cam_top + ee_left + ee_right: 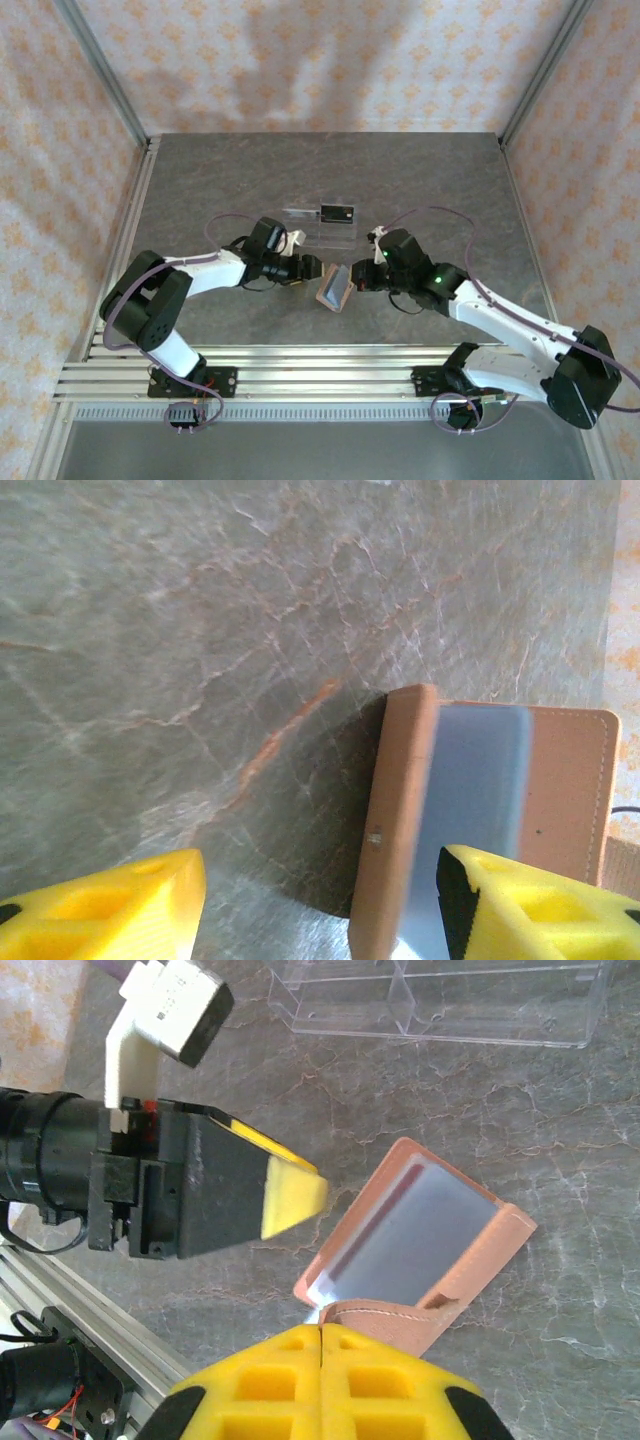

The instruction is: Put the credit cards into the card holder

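R gripper (320, 1330) on holder (505, 1235); card (410, 1225) half-hidden.

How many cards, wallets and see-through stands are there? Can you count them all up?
Cards: 2, a black card and a grey-blue card
Wallet: 1
Clear stand: 1
Total: 4

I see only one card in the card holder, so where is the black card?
In the top view, the black card sits on the clear plastic stand at mid-table, just beyond the card holder.
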You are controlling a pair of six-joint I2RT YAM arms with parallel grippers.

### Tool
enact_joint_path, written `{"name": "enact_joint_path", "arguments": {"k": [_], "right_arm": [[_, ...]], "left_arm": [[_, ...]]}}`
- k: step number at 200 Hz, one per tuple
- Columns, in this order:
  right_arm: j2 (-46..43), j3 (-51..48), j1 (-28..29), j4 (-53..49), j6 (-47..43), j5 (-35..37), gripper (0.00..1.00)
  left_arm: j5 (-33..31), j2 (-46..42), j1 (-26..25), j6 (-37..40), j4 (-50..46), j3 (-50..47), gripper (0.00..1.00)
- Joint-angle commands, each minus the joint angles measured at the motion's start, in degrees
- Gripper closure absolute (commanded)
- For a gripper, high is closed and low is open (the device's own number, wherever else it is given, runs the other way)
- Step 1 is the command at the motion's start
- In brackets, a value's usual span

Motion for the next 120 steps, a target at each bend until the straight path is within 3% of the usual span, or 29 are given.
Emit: {"name": "enact_joint_path", "arguments": {"k": [1,35,80,120], "right_arm": [[1.2,0.9,-0.6,0.6,-1.1,0.1,1.0],[1.6,-0.4,-1.1,0.1,-0.5,1.2,1.0],[1.5,-0.1,-1.6,-9.0,-2.4,10.4,1.0],[2.3,-0.7,-5.4,-10.8,-8.2,12.3,1.0]], "left_arm": [[2.2,-0.1,0.5,-1.0,2.5,-0.2,0.37],[3.5,2.0,0.4,-2.1,5.2,-0.6,0.41],[3.1,2.6,0.1,1.0,0.6,0.9,0.53],[4.5,3.7,-2.1,1.3,-0.3,1.0,0.7]]}}
